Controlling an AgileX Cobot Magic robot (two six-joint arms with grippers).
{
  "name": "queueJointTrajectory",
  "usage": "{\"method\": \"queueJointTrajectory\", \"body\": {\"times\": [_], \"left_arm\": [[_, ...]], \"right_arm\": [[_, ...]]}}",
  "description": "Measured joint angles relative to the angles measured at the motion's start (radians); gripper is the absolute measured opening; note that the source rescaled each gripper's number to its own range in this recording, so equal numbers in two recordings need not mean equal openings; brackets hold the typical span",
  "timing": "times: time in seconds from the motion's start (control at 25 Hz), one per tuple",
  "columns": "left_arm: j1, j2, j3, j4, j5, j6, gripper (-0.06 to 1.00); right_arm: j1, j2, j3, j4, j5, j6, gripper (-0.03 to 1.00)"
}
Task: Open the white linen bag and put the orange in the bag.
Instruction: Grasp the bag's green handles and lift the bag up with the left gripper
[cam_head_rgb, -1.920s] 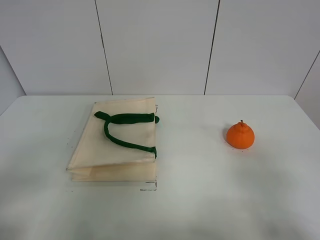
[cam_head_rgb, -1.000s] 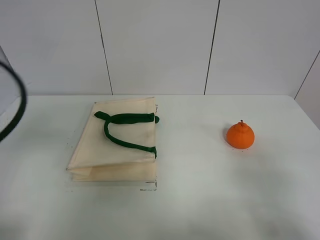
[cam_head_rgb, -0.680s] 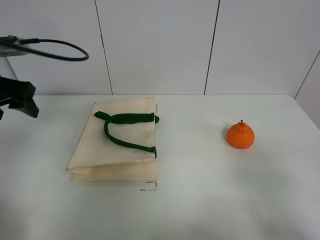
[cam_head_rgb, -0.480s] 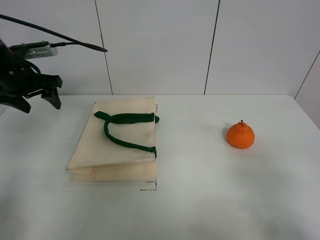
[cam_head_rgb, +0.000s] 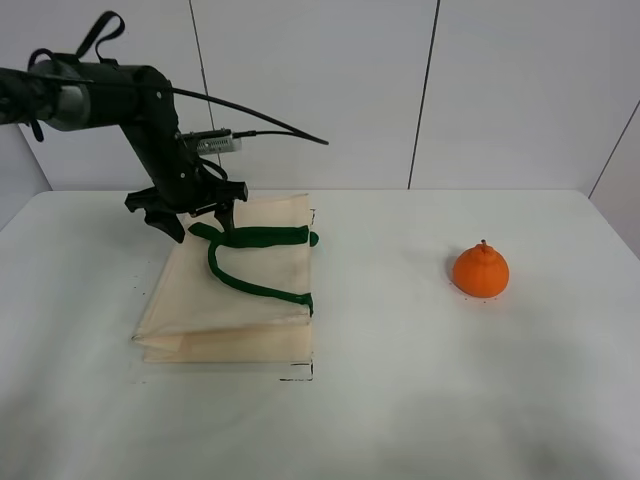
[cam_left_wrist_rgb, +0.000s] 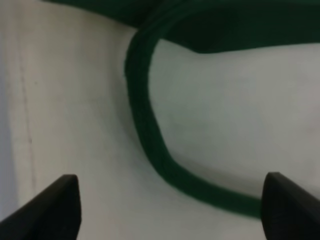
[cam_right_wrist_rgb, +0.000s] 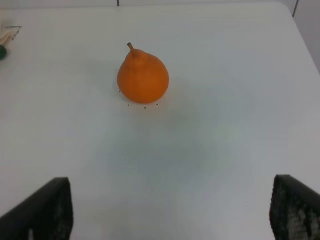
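Note:
The white linen bag lies flat on the left of the table, its dark green handles lying on top. My left gripper is open and hovers just above the bag's far left part, by the end of the handles. In the left wrist view the open gripper straddles a green handle strap on the bag's cloth. The orange stands on the right, far from the bag. The right wrist view shows the orange ahead of my open, empty right gripper. The right arm is out of the exterior high view.
The white table runs back to a panelled white wall. The left arm's black cable arcs above the bag. A corner of the bag shows at the edge of the right wrist view.
The left arm has come in from the left edge and moved right, down to the bag's far handle end. The bag and the orange have not moved.

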Motion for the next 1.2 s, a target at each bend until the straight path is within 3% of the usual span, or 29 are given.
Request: {"method": "queueJointTrajectory", "body": {"times": [0.44, 0.56, 0.64, 0.76, 0.84, 0.92, 1.2], "left_arm": [[0.001, 0.167, -0.005, 0.011, -0.11, -0.053, 0.98], [0.001, 0.18, -0.005, 0.019, -0.116, -0.054, 0.92], [0.001, 0.18, -0.005, 0.019, -0.116, -0.054, 0.84], [0.001, 0.18, -0.005, 0.019, -0.114, -0.054, 0.58], [0.001, 0.18, -0.005, 0.019, -0.113, -0.054, 0.27], [0.001, 0.183, -0.005, 0.018, -0.111, -0.054, 0.04], [0.001, 0.121, -0.072, 0.017, -0.004, -0.055, 0.0]], "right_arm": [[0.0, 0.0, 0.0, 0.0, 0.0, 0.0, 0.86], [0.0, 0.0, 0.0, 0.0, 0.0, 0.0, 0.86], [0.0, 0.0, 0.0, 0.0, 0.0, 0.0, 0.86], [0.0, 0.0, 0.0, 0.0, 0.0, 0.0, 0.86], [0.0, 0.0, 0.0, 0.0, 0.0, 0.0, 0.86], [0.0, 0.0, 0.0, 0.0, 0.0, 0.0, 0.86], [0.0, 0.0, 0.0, 0.0, 0.0, 0.0, 0.86]]}}
